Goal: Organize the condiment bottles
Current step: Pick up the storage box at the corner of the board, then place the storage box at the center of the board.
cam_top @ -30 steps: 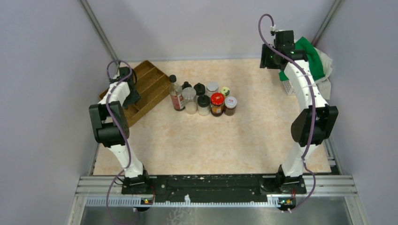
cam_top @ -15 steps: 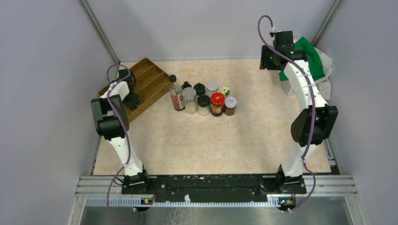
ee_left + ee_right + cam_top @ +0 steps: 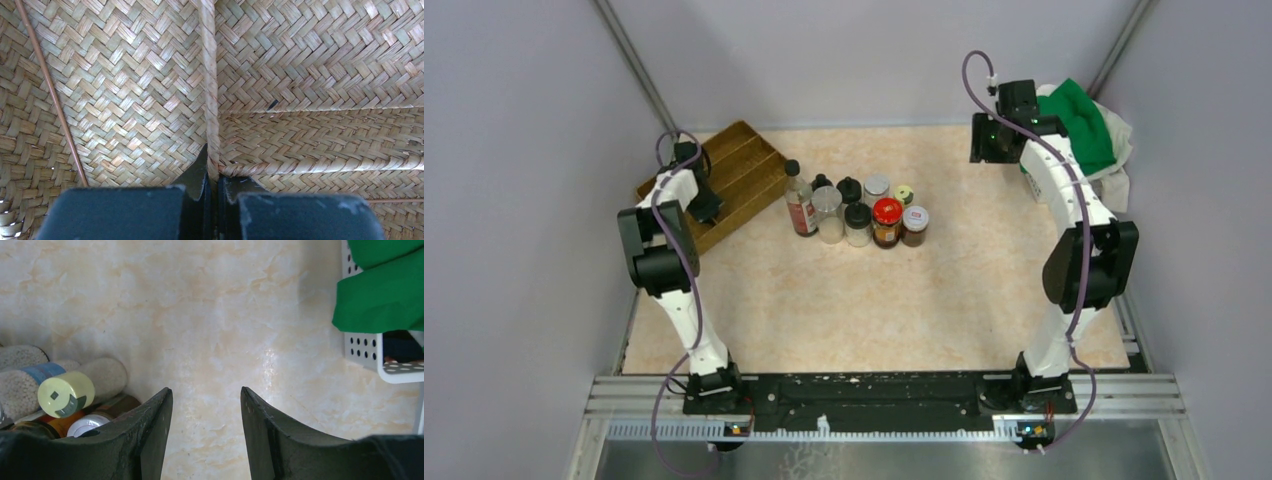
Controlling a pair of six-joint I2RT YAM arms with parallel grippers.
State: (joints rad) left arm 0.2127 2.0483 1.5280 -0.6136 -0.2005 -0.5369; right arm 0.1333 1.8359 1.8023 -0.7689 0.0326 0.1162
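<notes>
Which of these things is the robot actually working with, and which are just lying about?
Part of the job:
jars and shakers
tall red-labelled bottle
probably the divided tray, whose divider the left gripper pinches

Just lying about:
white basket
green cloth

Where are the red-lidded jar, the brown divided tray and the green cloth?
red-lidded jar (image 3: 886, 210): top view, on its red lid.
divided tray (image 3: 749, 170): top view, on a bare compartment.
green cloth (image 3: 1089, 120): top view, on its middle fold.
</notes>
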